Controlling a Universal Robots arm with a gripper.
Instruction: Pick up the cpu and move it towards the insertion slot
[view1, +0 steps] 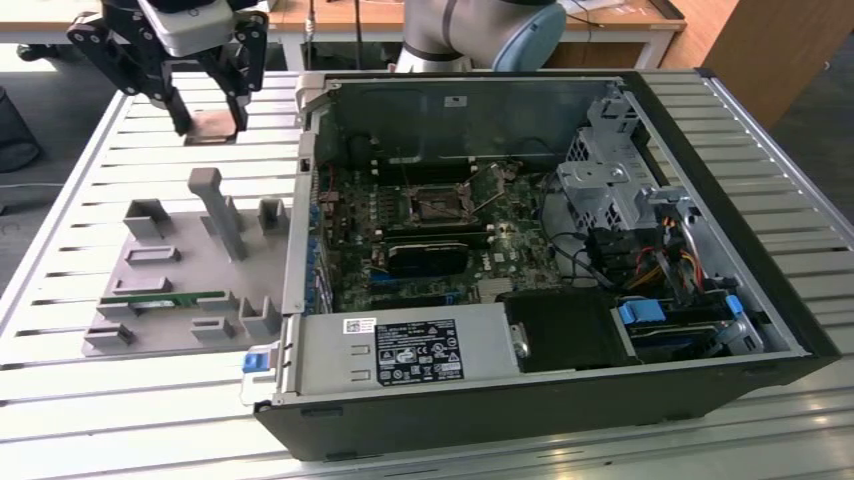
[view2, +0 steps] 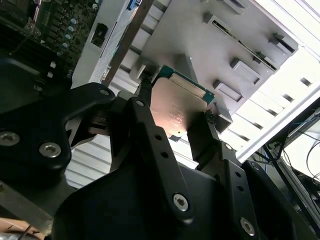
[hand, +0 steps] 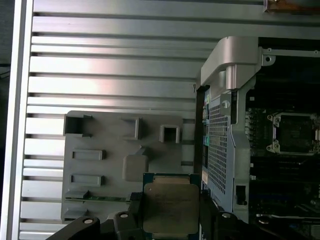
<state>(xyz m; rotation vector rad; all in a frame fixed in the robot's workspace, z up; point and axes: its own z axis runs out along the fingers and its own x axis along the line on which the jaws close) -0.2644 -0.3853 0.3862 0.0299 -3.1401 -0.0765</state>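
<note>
Black gripper (view1: 208, 108) clamps the cpu (view1: 211, 125) at the exterior view's upper left, above the slatted table (view1: 120, 130).
Insertion slot (view1: 438, 205) sits mid-frame inside the open case (view1: 561, 400). In both wrist views, fingers (view2: 145, 125) pinch the silvery cpu (hand: 170, 207) over the grey tray (hand: 107, 137); the first wrist view shows the slot (hand: 295, 132) at right.

The open computer case (view1: 561, 250) lies on the slatted table (view1: 80, 200). The insertion slot (view1: 437, 206) sits on the motherboard (view1: 400, 215) inside the case. Just beside the case, on the exterior view's left of it, the parts fixture (view1: 174, 280) rests on the table, with the memory stick (view1: 160, 299) lying in it. The gripper (view1: 207, 125) hangs above the table past the fixture's far end, beside the case's far corner, with the cpu (view1: 210, 127) between its fingers (view2: 145, 130).
</note>
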